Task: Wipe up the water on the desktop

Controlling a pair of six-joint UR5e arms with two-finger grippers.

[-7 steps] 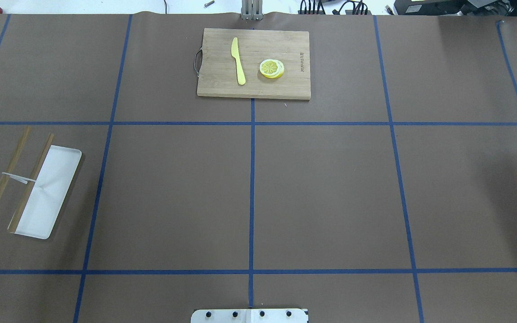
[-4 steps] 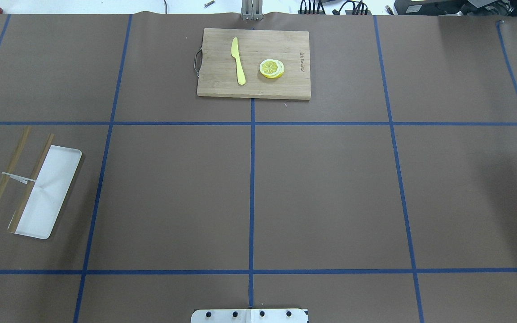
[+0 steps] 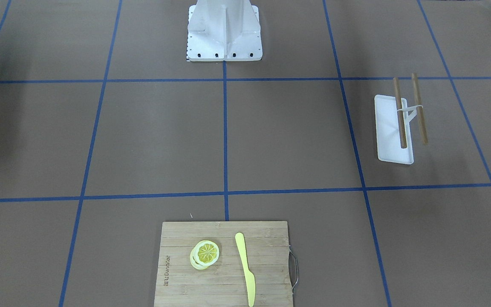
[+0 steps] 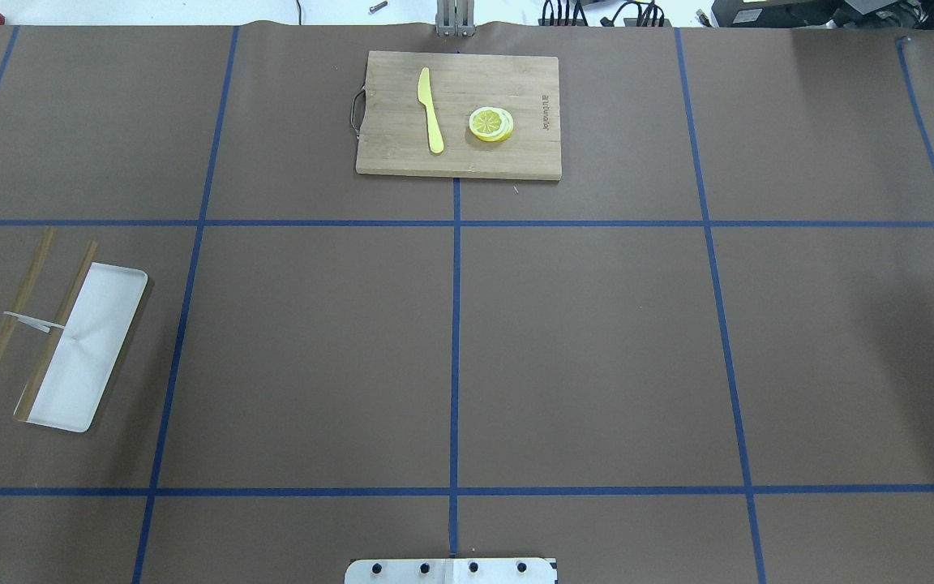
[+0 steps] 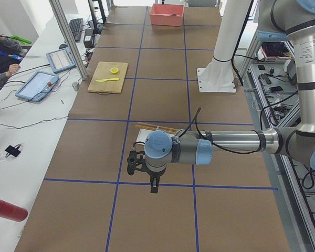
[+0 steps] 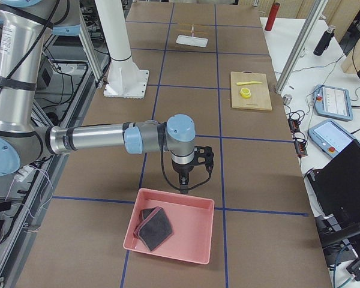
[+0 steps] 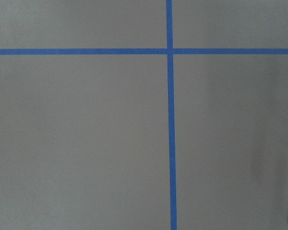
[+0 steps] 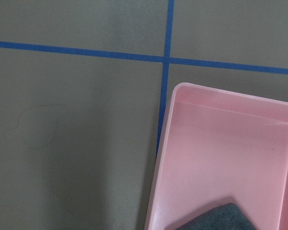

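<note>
One right gripper (image 6: 192, 174) — fingers' state untellable — hung near the pink tray (image 6: 195, 231); it likely needed to pinch the cloth (image 6: 154, 228) squarely.

A: Where could a hand pass?
B: Over the middle squares of the matte brown worktop crossed by blue tape lines (image 4: 597, 349); they lie flat and open.
A: What stands in the way?
B: A rectangular bamboo cutting board (image 4: 402, 154) at the far edge, centre. A white rectangular plastic tray (image 4: 102, 341) with two thin wooden sticks (image 4: 27, 284) on the robot's left. A pink rectangular plastic bin (image 6: 189, 231) at the right end. The white base pedestal (image 3: 224, 42) at the near edge.
</note>
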